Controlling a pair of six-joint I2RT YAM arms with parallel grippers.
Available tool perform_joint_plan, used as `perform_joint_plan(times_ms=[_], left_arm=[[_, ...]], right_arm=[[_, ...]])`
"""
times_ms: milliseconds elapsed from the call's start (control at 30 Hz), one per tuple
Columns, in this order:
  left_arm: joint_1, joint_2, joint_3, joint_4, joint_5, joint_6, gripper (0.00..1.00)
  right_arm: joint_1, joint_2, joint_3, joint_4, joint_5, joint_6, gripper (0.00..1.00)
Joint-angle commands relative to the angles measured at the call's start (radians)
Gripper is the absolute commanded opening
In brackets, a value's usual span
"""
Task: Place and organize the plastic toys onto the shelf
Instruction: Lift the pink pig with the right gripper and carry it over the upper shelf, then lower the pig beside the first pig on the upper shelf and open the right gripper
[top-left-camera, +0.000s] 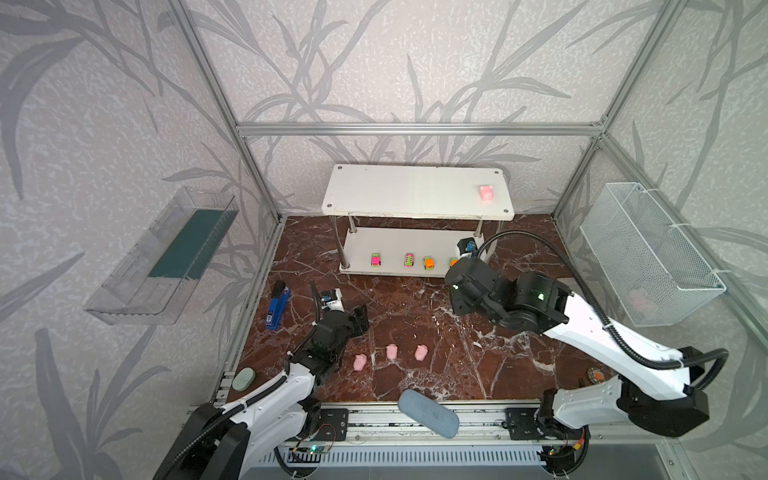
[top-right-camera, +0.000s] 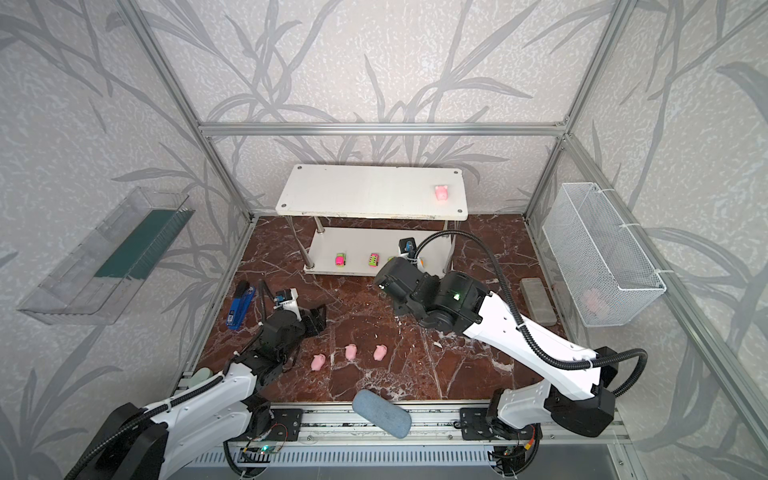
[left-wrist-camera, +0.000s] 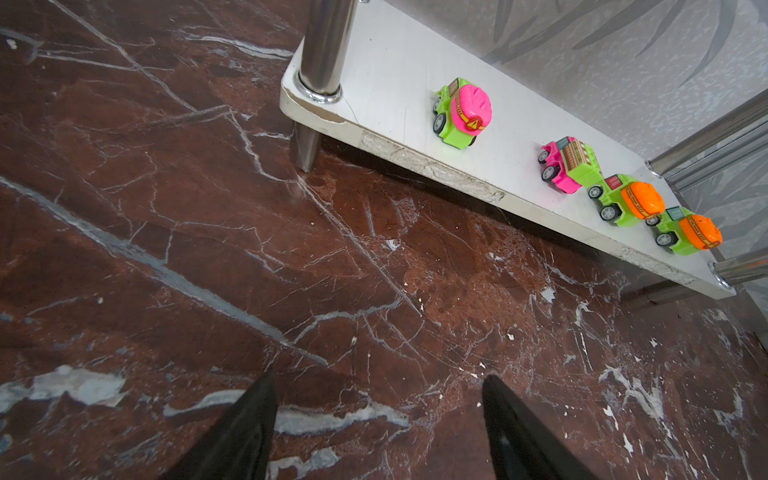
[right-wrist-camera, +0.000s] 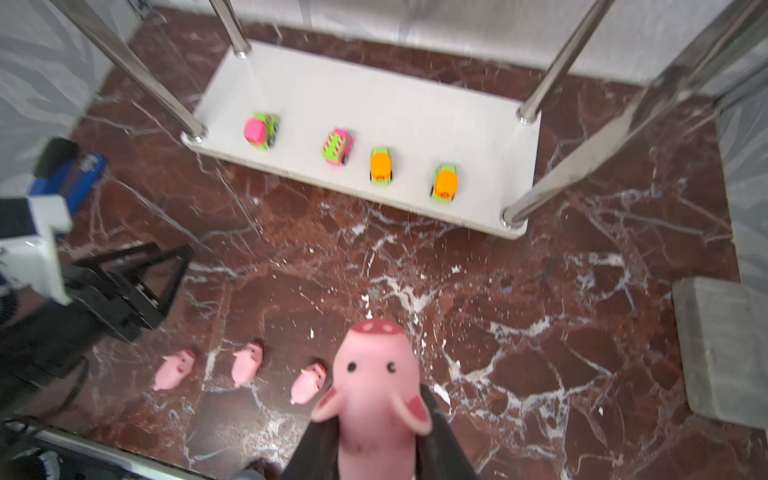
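The white two-tier shelf (top-left-camera: 415, 187) stands at the back wall. One pink pig (top-left-camera: 486, 192) sits at the right end of its top board. Several toy cars (right-wrist-camera: 338, 146) stand in a row on the lower board (left-wrist-camera: 386, 62). Three more pigs (top-left-camera: 391, 351) lie in a line on the marble floor. My right gripper (right-wrist-camera: 374, 419) is shut on another pig (right-wrist-camera: 376, 374), held above the floor in front of the shelf's right end. My left gripper (left-wrist-camera: 378, 386) is open and empty, low over the floor, left of the pig row.
A blue stapler (top-left-camera: 276, 307) lies by the left wall. A grey-blue pouch (top-left-camera: 428, 413) rests on the front rail. A clear tray (top-left-camera: 166, 257) hangs on the left wall. A wire basket (top-left-camera: 648, 253) hangs on the right wall, and a grey block (top-right-camera: 538, 301) lies below it.
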Motion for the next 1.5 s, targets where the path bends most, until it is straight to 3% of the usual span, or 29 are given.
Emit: perform_joint_plan(times_ms=[0, 300, 600, 833, 1467], left_arm=[[0.005, 0.001, -0.004, 0.014, -0.006, -0.017, 0.76], [0.006, -0.003, -0.005, 0.011, -0.007, -0.018, 0.76], [0.008, -0.001, -0.002, 0.009, -0.009, -0.013, 0.76], [0.008, -0.001, -0.002, 0.008, -0.006, -0.014, 0.76], [0.009, 0.018, -0.005, 0.022, -0.007, -0.016, 0.76]], right_arm=[[-0.06, 0.068, 0.145, -0.036, 0.062, -0.158, 0.3], [-0.266, 0.401, 0.655, -0.086, -0.046, -0.323, 0.31], [-0.391, 0.756, 1.26, -0.276, -0.134, -0.329, 0.31], [-0.449, 0.716, 1.101, -0.166, -0.178, -0.304, 0.31], [-0.49, 0.8, 1.165, -0.162, -0.227, -0.285, 0.33]])
